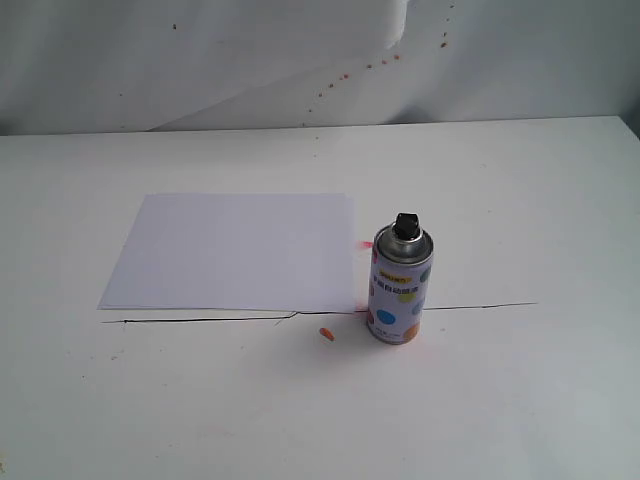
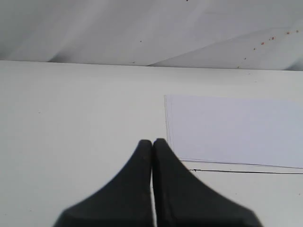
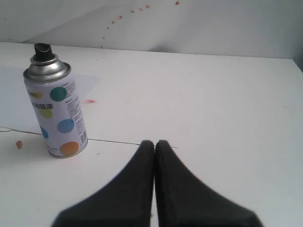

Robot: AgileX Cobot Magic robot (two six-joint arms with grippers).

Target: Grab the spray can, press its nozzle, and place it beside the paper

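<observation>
The spray can [image 1: 399, 288] stands upright on the white table, a small gap from the right edge of the paper [image 1: 235, 250]. Its black nozzle [image 1: 405, 226] sits on a silver domed rim. The right wrist view shows the can [image 3: 56, 113] and nozzle [image 3: 42, 51] some way off from my right gripper [image 3: 154, 143], which is shut and empty. My left gripper [image 2: 152, 141] is shut with nothing in it, well short of the paper [image 2: 236, 130]. Neither gripper appears in the exterior view.
A thin black line [image 1: 480, 305] runs across the table under the paper's near edge. A small orange scrap [image 1: 326, 334] lies to the left of the can. A pink stain [image 1: 366, 244] marks the table behind the can. A creased white backdrop [image 1: 300, 60] rises behind the table.
</observation>
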